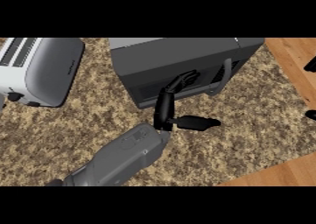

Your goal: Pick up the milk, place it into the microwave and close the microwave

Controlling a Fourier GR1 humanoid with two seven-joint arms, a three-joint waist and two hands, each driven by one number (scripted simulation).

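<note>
A white toaster is sitting at the far left edge of the speckled counter, its slots facing up and its dark knobs showing on the near side. To its right, the grey left forearm is rising from the lower edge toward the middle of the counter. The left hand is stretching out from it, fingers lying long and close together against the front face of the microwave, while the thumb is sticking out sideways to the right over the counter, holding nothing. The microwave is standing at the counter's far edge, its door looking closed and its pale handle just right of the fingertips. The milk is showing nowhere. At the right edge, over the wooden floor, dark fingertips of the right hand are peeking in; their pose cannot be told.
</note>
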